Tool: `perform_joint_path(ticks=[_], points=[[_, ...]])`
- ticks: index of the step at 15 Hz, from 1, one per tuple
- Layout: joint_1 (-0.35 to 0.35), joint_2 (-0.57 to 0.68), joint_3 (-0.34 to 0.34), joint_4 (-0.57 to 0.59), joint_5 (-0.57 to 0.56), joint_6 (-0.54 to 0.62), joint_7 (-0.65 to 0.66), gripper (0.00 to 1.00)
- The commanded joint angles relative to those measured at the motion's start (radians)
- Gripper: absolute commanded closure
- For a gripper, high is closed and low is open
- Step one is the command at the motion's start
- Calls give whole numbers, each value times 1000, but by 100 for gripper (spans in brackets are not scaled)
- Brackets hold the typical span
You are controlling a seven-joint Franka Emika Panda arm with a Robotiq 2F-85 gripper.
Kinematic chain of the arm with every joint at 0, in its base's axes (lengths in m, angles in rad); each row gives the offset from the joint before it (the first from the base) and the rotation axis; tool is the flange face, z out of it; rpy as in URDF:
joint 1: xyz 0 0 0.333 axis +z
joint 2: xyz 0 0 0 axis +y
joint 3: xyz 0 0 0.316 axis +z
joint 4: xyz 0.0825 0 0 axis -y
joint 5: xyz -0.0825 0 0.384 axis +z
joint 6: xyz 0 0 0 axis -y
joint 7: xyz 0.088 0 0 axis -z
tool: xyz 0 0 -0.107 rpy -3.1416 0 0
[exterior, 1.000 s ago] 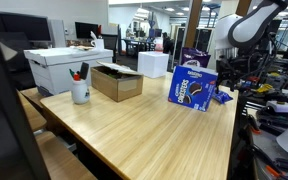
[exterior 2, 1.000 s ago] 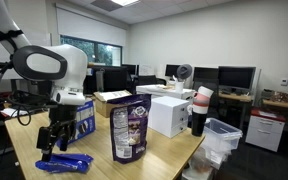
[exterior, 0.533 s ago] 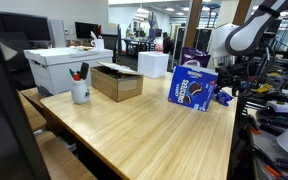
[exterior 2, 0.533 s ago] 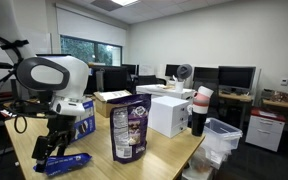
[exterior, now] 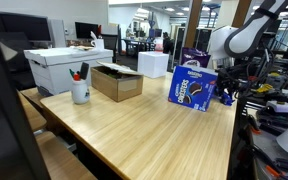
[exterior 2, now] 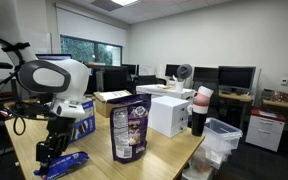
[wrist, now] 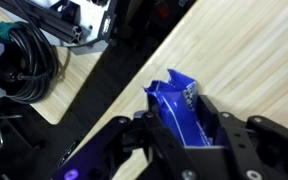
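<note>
The wooden surface carries a blue cookie box near the edge at the robot's side. Just beside the box, close to that same edge, lies the blue packet. It sits between your fingers, one on each side. You seem to be at the grasp, but I cannot tell if they pinch it yet. Any lift first calls for a firm squeeze.

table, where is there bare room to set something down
Bare: the wide near stretch of the table, bordered by the mug, cardboard box and blue snack box. Crowded: the corner where the gripper straddles a blue packet.
</note>
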Motion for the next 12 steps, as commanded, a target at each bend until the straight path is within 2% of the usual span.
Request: perform_joint_path(ticks=[1,3,5,12], points=[[20,-10,-8,11,-11,-7,37,82],[22,-28,-8,19,-2,-20,29,92],[24,-47,-9,32,1,-46,17,96],[13,-176,14,64,-35,-144,38,96]])
